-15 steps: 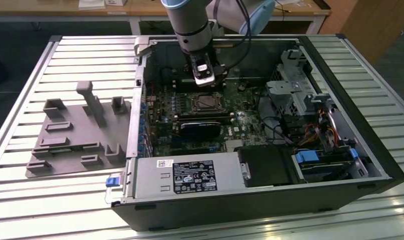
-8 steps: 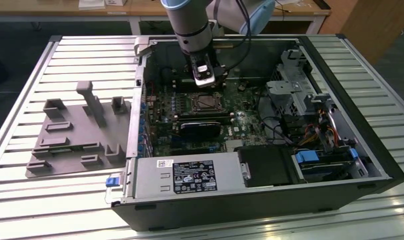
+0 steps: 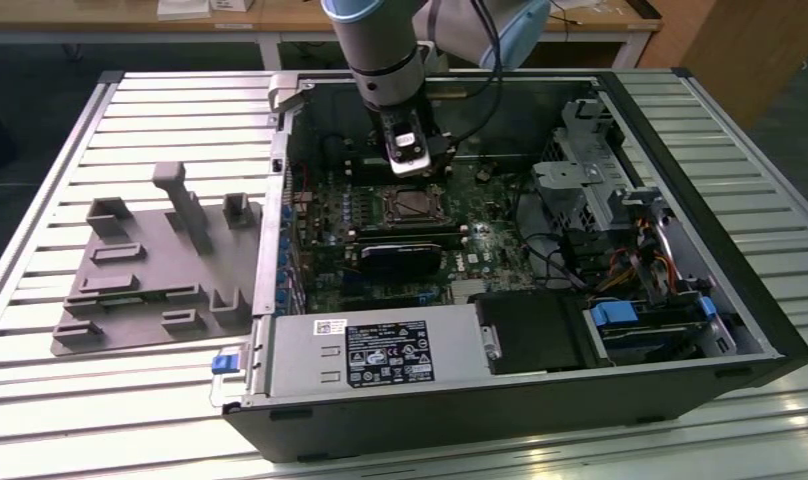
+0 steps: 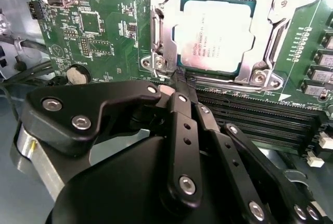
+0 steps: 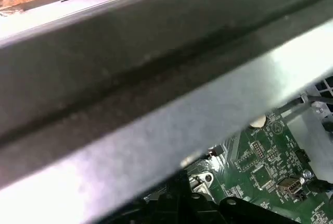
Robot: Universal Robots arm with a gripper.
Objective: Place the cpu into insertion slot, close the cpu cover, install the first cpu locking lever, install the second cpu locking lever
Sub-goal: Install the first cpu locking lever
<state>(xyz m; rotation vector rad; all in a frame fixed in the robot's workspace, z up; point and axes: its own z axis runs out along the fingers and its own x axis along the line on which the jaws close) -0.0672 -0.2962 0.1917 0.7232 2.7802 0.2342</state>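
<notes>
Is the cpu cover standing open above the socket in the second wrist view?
No, the cpu cover lies flat around the cpu, whose silver top shows through its window.

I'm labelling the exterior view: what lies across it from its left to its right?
Grey moulded tray → green circuit board with the socket under the claw → black drive bay → blue-tabbed drive.

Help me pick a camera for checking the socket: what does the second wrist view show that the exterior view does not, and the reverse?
In the second wrist view the cpu is seen close, seated in the insertion slot with the cpu cover lying flat over its edges, and the gripper has its fingertips together beside the socket's corner. The exterior view adds the whole open computer case, the grey fixture and the slatted table. Both share the green circuit board and the socket.
</notes>
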